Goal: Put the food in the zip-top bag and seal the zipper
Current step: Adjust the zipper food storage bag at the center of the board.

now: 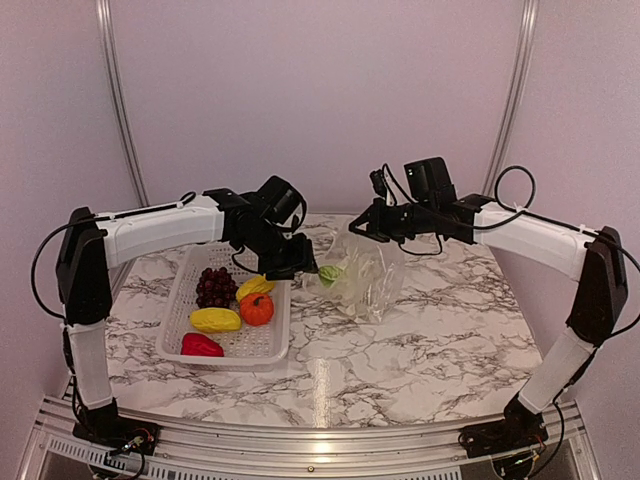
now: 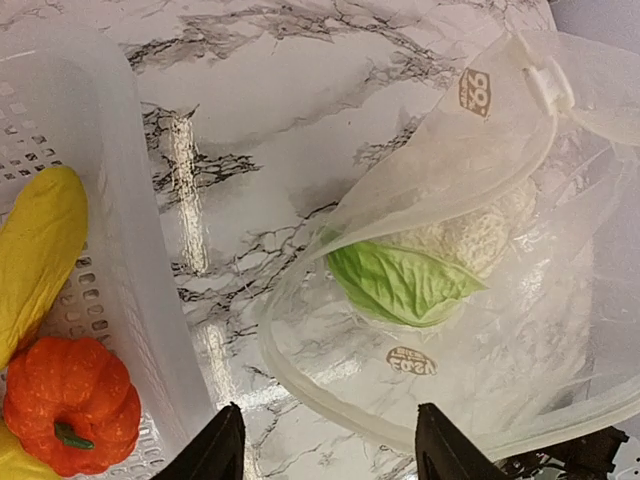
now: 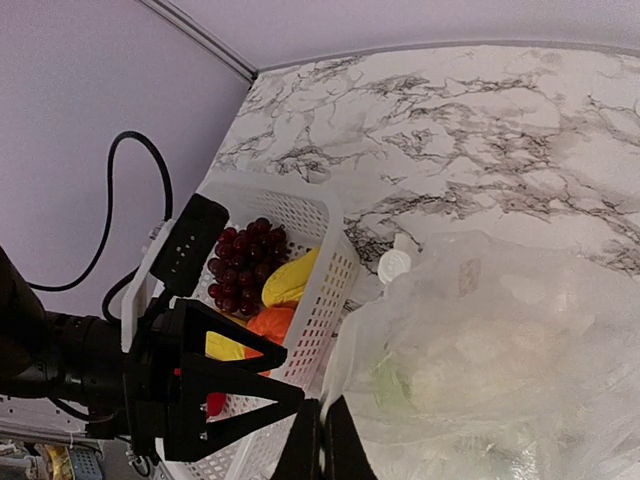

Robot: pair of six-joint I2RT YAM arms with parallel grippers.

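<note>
Marble table [image 1: 450, 330] with a white basket [image 1: 270, 352] by its left edge, holding grapes [image 1: 214, 287], yellow pieces [image 1: 216, 320], orange fruit [image 1: 257, 309] and red pepper [image 1: 201, 345]. Mid-table stands the zip-top bag [image 1: 375, 285], with a pale green vegetable [image 2: 410, 285] inside. Left tool [image 2: 330, 440] hangs wide and empty at the bag's mouth. Right tool [image 3: 322, 420] pinches the bag's upper edge.

light: bright, even | glare: table [image 2: 188, 190]; zip-top bag [image 2: 480, 150] | focus: sharp
</note>
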